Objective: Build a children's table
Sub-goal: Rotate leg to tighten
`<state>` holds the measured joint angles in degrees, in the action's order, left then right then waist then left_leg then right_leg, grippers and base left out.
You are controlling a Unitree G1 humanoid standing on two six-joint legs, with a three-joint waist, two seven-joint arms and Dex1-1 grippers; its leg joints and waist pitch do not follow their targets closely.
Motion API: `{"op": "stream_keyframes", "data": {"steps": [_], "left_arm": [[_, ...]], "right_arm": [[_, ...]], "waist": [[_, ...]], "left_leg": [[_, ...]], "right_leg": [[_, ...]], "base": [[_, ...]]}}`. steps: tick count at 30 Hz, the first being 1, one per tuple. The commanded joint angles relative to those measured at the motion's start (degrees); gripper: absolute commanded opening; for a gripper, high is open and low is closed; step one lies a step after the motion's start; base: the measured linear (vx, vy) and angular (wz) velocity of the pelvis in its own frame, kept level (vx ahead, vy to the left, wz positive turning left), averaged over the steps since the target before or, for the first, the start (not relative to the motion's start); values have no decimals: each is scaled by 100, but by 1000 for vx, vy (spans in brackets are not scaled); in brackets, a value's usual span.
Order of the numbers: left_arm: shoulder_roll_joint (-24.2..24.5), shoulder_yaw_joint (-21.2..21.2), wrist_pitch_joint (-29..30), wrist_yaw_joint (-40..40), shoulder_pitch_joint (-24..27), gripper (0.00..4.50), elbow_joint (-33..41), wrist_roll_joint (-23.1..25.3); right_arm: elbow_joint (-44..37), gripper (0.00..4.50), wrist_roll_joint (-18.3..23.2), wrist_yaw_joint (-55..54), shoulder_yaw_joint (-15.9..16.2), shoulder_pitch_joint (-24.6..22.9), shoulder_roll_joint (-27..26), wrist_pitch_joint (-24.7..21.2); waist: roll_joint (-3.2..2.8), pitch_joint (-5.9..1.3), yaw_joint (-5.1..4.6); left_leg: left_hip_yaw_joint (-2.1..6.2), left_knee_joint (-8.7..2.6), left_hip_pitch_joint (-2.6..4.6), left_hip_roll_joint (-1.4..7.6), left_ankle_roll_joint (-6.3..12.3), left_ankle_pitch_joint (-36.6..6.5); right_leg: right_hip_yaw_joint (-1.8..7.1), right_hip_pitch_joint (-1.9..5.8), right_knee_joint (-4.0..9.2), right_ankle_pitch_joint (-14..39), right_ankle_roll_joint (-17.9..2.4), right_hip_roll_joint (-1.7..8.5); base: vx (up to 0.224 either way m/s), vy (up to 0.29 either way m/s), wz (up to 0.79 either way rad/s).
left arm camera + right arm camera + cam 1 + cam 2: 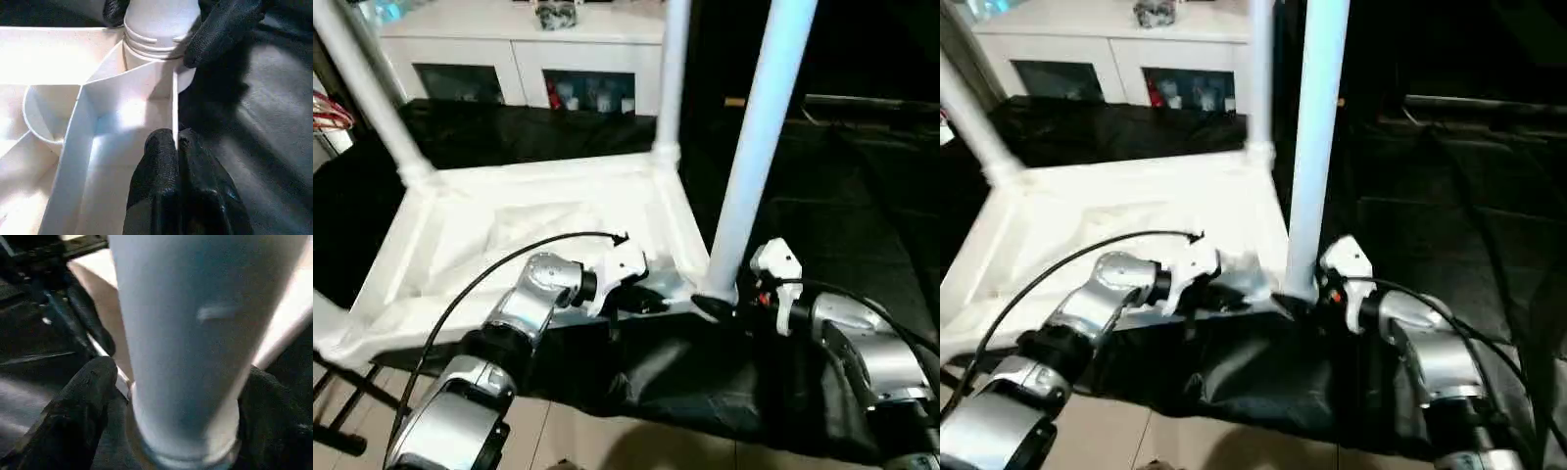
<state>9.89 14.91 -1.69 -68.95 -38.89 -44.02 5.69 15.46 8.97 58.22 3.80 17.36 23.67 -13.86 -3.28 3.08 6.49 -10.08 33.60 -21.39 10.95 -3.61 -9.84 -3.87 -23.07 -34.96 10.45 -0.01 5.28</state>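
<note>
I see the children's table (538, 225) lying upside down at centre frame on black cloth (822, 215): smooth white plastic, a rectangular top with raised rim and ribbed underside. Long tapered round legs stand up from round corner sockets; the nearest leg (759, 137) rises at centre right, another (673, 73) at the far corner, a third (367, 93) leans at upper left. My left gripper (176, 147) is pinched tight on the thin rim wall beside the near socket. My right gripper (171, 401) has its black textured fingers (83, 401) set either side of the near leg's base; whether they press it, I cannot tell. A white cabinet (524, 49) sits at top.
</note>
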Motion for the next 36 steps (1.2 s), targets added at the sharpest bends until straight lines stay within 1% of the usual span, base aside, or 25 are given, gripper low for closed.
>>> {"op": "stream_keyframes", "data": {"steps": [1, 3, 4, 5, 6, 8, 9, 10, 13, 16, 20, 21, 23, 24, 26, 27, 28, 29, 30, 31, 32, 33, 34, 35, 36], "left_arm": [[-115, -13, -181, -16, -156, 0, 334, -301], [-50, 7, -162, -119, -147, 0, 364, -336], [-34, 5, -161, -157, -144, 0, 369, -342], [-21, 3, -158, -192, -140, 0, 374, -345], [-2, 3, -150, -293, -128, 0, 390, -359], [5, 7, -136, -330, -119, 0, 406, -365], [7, 5, -120, -366, -99, 0, 438, -367], [6, 6, -112, -374, -89, 0, 455, -368], [3, 25, -100, -383, -70, 0, 478, -385], [-8, 47, -99, -362, -59, 0, 479, -392], [-79, 27, -69, -158, -81, 0, 439, -342], [-140, 10, -49, 41, -108, 0, 393, -284], [-212, -15, -22, 196, -137, 0, 352, -264], [-301, -38, 15, 369, -171, 0, 312, -239], [-439, -49, 57, 675, -238, 0, 231, -164], [-501, -48, 82, 796, -275, 0, 186, -133], [-636, -44, 124, 1076, -352, 0, 94, -60], [-705, -46, 157, 1205, -390, 0, 51, -33], [-756, -50, 181, 1300, -417, 0, 21, -16], [-832, -55, 214, 1445, -451, 0, -15, 8], [-888, -60, 235, 1551, -476, 0, -42, 26], [-955, -60, 257, 1672, -499, 0, -68, 44], [-1027, -53, 281, 1788, -516, 0, -89, 56], [-1041, -51, 284, 1814, -518, 0, -93, 61], [-1068, -44, 288, 1860, -521, 0, -99, 70]], "right_arm": [[-400, 375, 237, 624, 613, -89, -114, -109], [-456, 375, 277, 744, 656, -108, -24, -181], [-473, 351, 292, 791, 669, -113, 1, -216], [-492, 345, 310, 828, 675, -119, 17, -246], [-545, 345, 345, 902, 683, -135, 46, -308], [-563, 334, 354, 924, 685, -140, 52, -321], [-586, 322, 346, 955, 698, -148, 52, -348], [-590, 307, 348, 967, 704, -150, 50, -363], [-621, 301, 378, 988, 734, -157, 53, -417], [-654, 273, 397, 997, 757, -190, 34, -461], [-668, 264, 383, 898, 769, -258, -44, -469], [-621, 263, 315, 710, 752, -268, -138, -457], [-488, 263, 212, 414, 707, -228, -283, -405], [-285, 263, 78, -3, 638, -155, -480, -344], [133, 262, -162, -819, 487, 26, -839, -270], [311, 262, -229, -1143, 416, 115, -989, -265], [622, 262, -321, -1711, 286, 279, -1260, -251], [765, 262, -363, -1968, 231, 359, -1381, -230], [863, 261, -379, -2144, 187, 419, -1468, -219], [995, 261, -372, -2385, 107, 508, -1599, -214], [1092, 261, -355, -2556, 43, 576, -1697, -214], [1201, 261, -343, -2778, -33, 663, -1814, -225], [1310, 261, -355, -3040, -107, 763, -1935, -246], [1332, 261, -360, -3075, -113, 784, -1958, -230], [1377, 261, -373, -3144, -124, 825, -2004, -194]], "waist": [[98, -377, 7], [103, -385, 18], [99, -388, 18], [103, -394, 19], [104, -392, 19], [104, -390, 25], [116, -389, 31], [114, -385, 30], [114, -380, 24], [118, -386, 26], [101, -389, 29], [110, -384, 26], [106, -381, 22], [109, -361, 0], [103, -340, -45], [108, -330, -91], [120, -325, -138], [102, -328, -154], [101, -327, -203], [89, -336, -211], [89, -336, -211], [96, -352, -225], [85, -355, -239], [90, -362, -245], [82, -377, -239]], "left_leg": [[46, -384, 48, 207, 423, -1377], [49, -380, 36, 212, 430, -1320], [49, -379, 34, 213, 430, -1308], [47, -371, 31, 209, 444, -1258], [47, -372, 29, 207, 448, -1241], [43, -368, 31, 209, 456, -1250], [43, -370, 31, 208, 456, -1255], [47, -377, 30, 215, 447, -1259], [45, -378, 34, 206, 409, -1311], [47, -376, 31, 204, 397, -1279], [47, -373, 27, 205, 404, -1241], [46, -376, 28, 204, 401, -1270], [51, -381, 28, 204, 369, -1299], [52, -396, 26, 194, 316, -1394], [62, -417, 58, 175, 186, -1625], [91, -440, 54, 166, 75, -1739], [99, -454, 60, 155, 28, -1836], [101, -452, 76, 159, 6, -1865], [104, -456, 67, 150, -1, -1895], [101, -456, 75, 153, 6, -1898], [101, -456, 75, 153, 6, -1898], [93, -445, 79, 150, 43, -1825], [86, -443, 65, 155, 78, -1742], [87, -441, 48, 148, 94, -1673], [71, -424, 58, 147, 135, -1559]], "right_leg": [[227, 295, 492, 1482, -1273, 315], [230, 300, 473, 1340, -1291, 317], [230, 299, 468, 1304, -1304, 318], [226, 300, 457, 1179, -1349, 316], [223, 302, 458, 1167, -1356, 314], [224, 302, 460, 1181, -1368, 319], [222, 301, 460, 1226, -1358, 320], [223, 301, 463, 1260, -1343, 323], [224, 295, 482, 1423, -1298, 324], [224, 300, 477, 1403, -1274, 324], [221, 299, 469, 1300, -1299, 320], [220, 298, 475, 1332, -1292, 318], [222, 294, 477, 1402, -1270, 323], [219, 283, 496, 1575, -1233, 323], [207, 251, 549, 2077, -1119, 336], [191, 264, 558, 2364, -1015, 338], [188, 268, 593, 2546, -901, 328], [195, 252, 594, 2568, -897, 337], [197, 254, 607, 2568, -881, 329], [207, 242, 606, 2467, -890, 323], [207, 242, 606, 2467, -890, 323], [214, 254, 590, 2168, -972, 313], [225, 256, 563, 1920, -1054, 311], [221, 272, 548, 1805, -1078, 304], [225, 273, 535, 1569, -1135, 302]], "base": [[0, 0, 0], [0, 0, 0], [0, 0, 0], [0, 0, 0], [0, 0, 0], [0, 0, 0], [0, 0, 0], [0, 0, 0], [0, 0, 0], [0, 0, 0], [0, 0, 0], [0, 0, 0], [0, 0, 0], [0, 0, 0], [0, 0, 0], [0, 0, 0], [0, 0, 0], [0, 0, 0], [0, 0, 0], [0, 0, 0], [0, 0, 0], [0, 0, 0], [0, 0, 0], [0, 0, 0], [0, 0, 0]]}}
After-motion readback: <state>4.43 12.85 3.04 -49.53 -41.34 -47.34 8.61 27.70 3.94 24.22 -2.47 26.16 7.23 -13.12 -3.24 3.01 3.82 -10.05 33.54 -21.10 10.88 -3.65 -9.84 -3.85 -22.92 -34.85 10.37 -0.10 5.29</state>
